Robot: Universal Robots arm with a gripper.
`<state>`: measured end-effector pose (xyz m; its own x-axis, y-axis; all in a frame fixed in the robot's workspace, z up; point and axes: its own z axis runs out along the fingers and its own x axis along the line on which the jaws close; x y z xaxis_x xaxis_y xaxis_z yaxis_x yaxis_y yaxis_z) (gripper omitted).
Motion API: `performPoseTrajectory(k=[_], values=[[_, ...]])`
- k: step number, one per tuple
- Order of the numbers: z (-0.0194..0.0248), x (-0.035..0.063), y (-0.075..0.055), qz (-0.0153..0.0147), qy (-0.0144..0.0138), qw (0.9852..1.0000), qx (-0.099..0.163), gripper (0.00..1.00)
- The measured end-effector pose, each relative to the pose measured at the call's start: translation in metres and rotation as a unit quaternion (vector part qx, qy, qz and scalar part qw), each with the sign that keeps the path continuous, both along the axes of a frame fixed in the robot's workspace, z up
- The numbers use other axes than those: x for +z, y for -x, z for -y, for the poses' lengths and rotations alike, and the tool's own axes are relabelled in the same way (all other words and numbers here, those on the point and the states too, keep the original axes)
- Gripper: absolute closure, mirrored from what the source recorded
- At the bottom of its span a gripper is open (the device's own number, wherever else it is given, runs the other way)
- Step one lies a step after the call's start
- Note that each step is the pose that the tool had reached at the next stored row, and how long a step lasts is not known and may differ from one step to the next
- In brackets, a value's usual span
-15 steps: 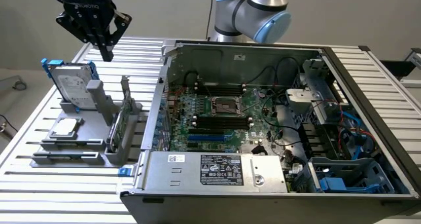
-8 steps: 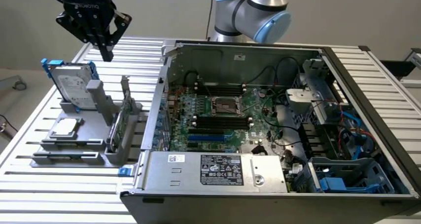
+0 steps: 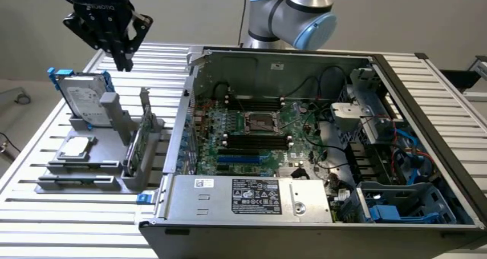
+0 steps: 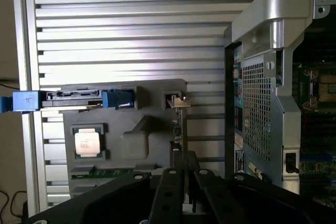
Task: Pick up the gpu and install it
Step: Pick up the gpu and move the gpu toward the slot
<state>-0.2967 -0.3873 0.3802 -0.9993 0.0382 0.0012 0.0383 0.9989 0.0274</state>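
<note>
Gripper: my gripper [image 3: 122,62] hangs high over the far end of the grey holder [image 3: 84,182], above the gpu. It carries nothing; it is nearly closed.
Gpu: the gpu [image 3: 136,148] stands on edge in a slot of the holder, on the side nearest the computer case [image 3: 175,150]. Its silver bracket end is up and it is untouched. In the wrist view its thin edge [image 4: 178,129] lies roughly in line with my gripper.
Neighbours: the square chip [image 3: 76,148] lies flat in the holder, well apart from the card. The hard drive in its blue frame stands at the holder's far end.
Case: open, with the motherboard [image 3: 259,128] exposed, sitting on the slatted worktop [image 3: 45,213] just beside the holder.
Progress: pick-up not yet made, as I judge it.
Handling: probably light and stiff, but fragile, since one face is bare circuit board.
Hold: I would pinch across its thickness along the free upper edge, shroud on one side and board on the other. I would keep off the contact edge and the thin bracket.
Risk: a tilted pull could jam it in the slot.
</note>
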Motion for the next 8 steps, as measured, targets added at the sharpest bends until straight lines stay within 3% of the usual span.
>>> performPoseTrajectory(k=[3,8], values=[[0.0000,-0.0005,0.0000,0.0000,0.0001,1.0000,0.000,0.64],[0.0019,-0.0090,0.0001,0.0001,0.0003,1.0000,0.000,0.58]])
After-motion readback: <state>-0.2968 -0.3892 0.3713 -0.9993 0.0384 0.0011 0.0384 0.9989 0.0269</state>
